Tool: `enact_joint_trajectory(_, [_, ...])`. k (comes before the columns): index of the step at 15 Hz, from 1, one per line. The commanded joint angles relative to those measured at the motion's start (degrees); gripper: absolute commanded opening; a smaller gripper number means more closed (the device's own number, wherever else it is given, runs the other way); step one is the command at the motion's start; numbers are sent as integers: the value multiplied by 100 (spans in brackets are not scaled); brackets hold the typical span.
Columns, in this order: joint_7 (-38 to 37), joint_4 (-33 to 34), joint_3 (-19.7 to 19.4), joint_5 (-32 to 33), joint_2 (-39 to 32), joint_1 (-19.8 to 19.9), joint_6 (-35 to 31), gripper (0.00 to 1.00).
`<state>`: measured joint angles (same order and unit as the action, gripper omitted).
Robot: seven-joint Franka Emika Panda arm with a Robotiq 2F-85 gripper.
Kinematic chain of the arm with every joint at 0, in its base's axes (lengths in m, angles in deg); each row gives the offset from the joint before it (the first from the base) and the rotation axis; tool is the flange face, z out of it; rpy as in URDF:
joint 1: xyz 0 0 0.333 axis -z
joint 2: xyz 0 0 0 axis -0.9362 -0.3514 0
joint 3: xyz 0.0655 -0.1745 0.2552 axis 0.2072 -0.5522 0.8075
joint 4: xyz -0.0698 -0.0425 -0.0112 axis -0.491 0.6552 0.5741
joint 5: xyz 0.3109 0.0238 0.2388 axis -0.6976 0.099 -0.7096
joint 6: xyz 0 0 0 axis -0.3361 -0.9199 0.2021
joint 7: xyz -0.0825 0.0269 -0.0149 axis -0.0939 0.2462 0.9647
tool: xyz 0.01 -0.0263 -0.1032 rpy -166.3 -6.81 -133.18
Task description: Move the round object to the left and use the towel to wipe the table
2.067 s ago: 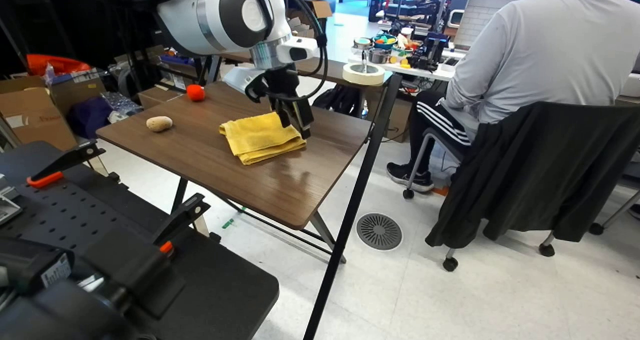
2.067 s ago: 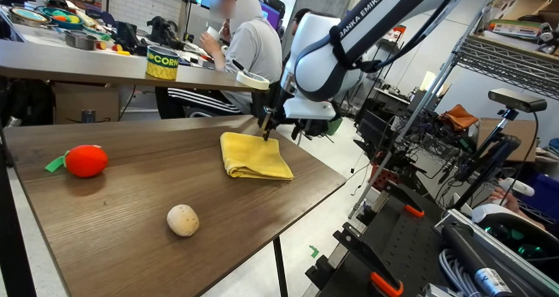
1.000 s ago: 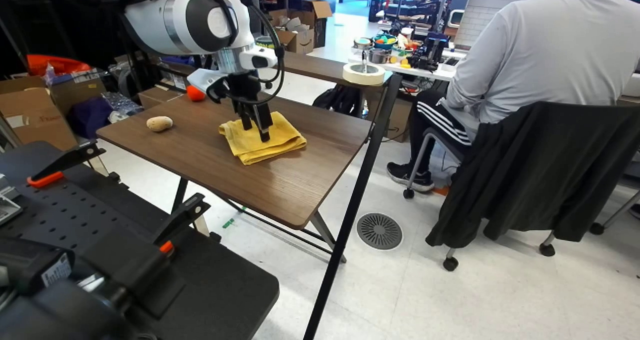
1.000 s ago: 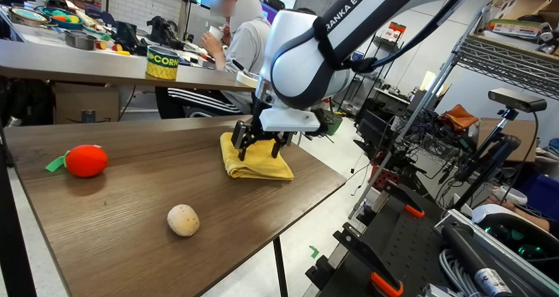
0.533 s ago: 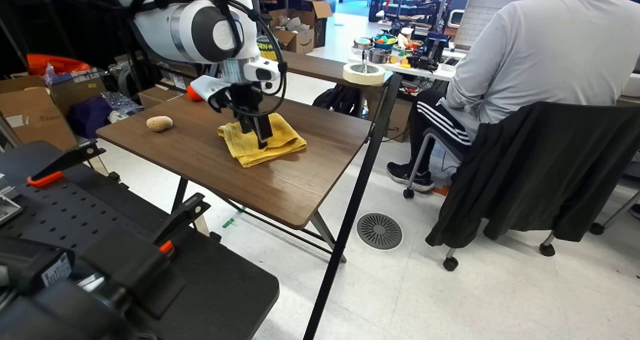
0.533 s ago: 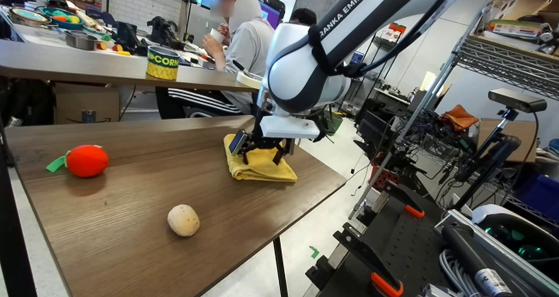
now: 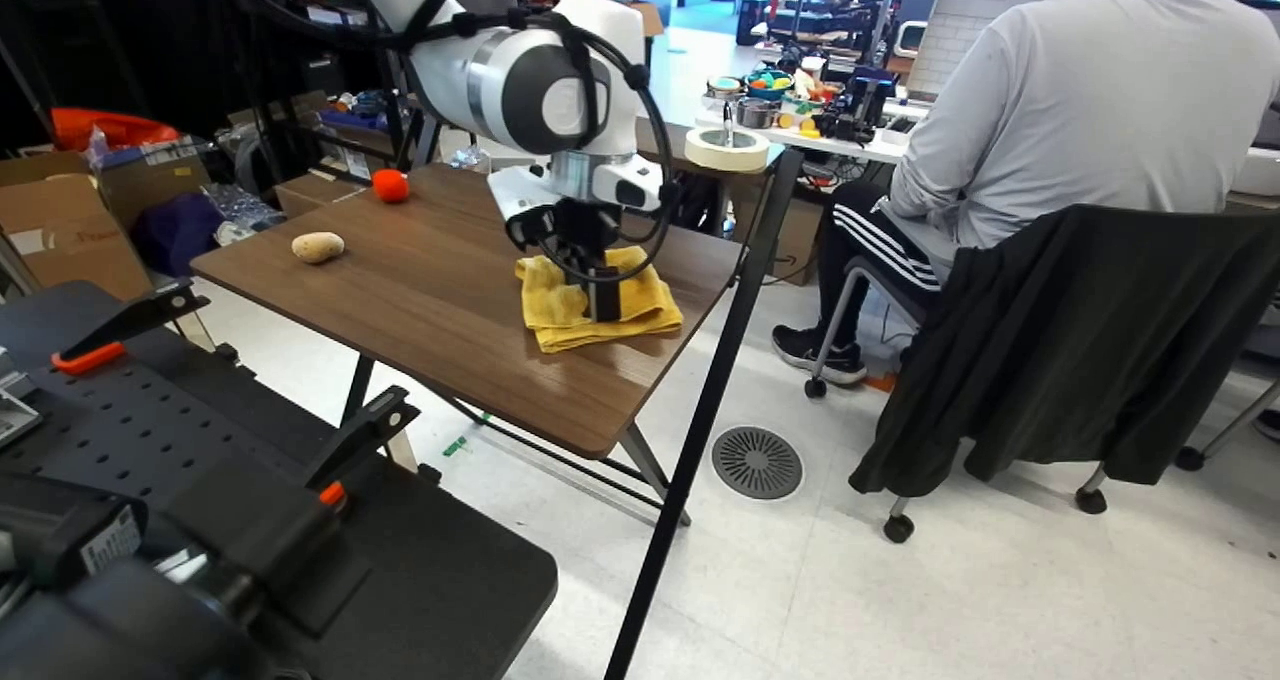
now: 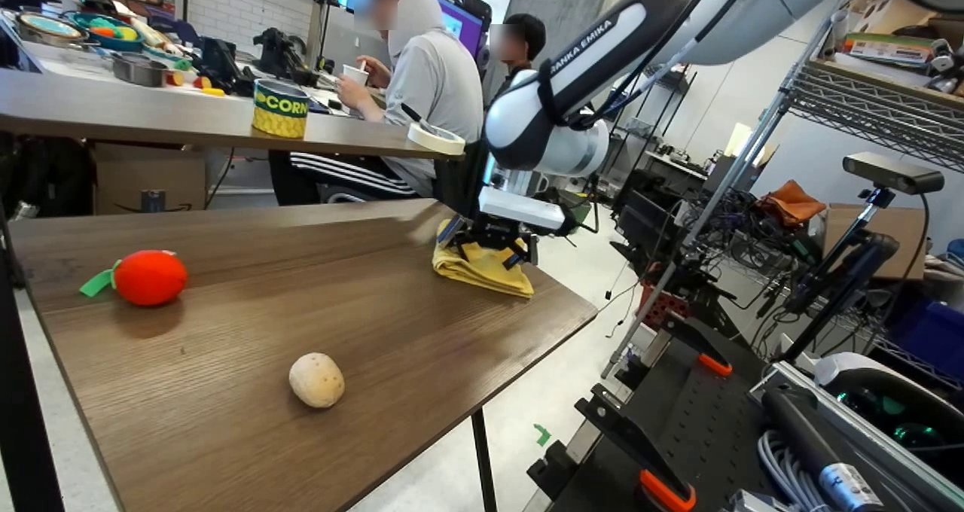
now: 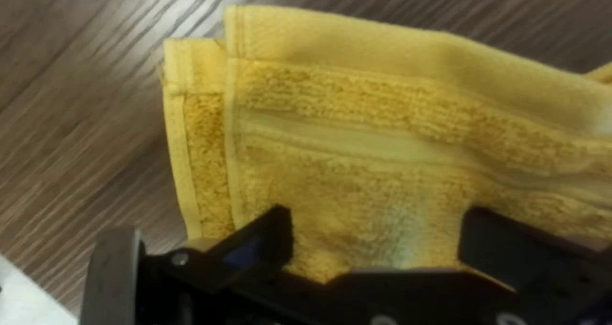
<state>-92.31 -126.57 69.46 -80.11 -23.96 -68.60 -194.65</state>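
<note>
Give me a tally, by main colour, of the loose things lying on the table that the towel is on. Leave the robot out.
Yellow: 1 (towel)
Red: 1 (ball)
Beige: 1 (potato-like lump)
Total: 3

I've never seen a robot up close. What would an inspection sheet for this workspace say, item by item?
Surface: brown wood-grained table, glare in places.
Job's things: folded yellow towel, red round object and tan potato-like lump, all apart on the table; either of the last two may be the round one meant.
Clutter: corn can and tape roll, both on a neighbouring table.
Grippers: one gripper, open, apparently down on the towel.
Cables: black cable looping beside the gripper.
Surroundings: person in grey seated nearby.
</note>
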Motion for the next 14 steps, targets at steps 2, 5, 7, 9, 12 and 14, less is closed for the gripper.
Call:
enact_joint_trajectory(2, [-470, 826, -58, -450, -556, 405, 11, 100])
enact_joint_trajectory(5, [-610, 994, 84, -414, -669, 166, -40, 100])
enact_joint_trajectory(7, [-773, 1211, 104, -293, -761, -188, -42, 100])
enact_joint_trajectory(9, [-947, 1474, 117, -181, -864, -562, 85, 100])
enact_joint_trajectory(12, [-1199, 2045, 140, -52, -1172, -1065, 280, 100])
enact_joint_trajectory(14, [-1375, 2327, 5, 100, -1342, -1225, 360, 100])
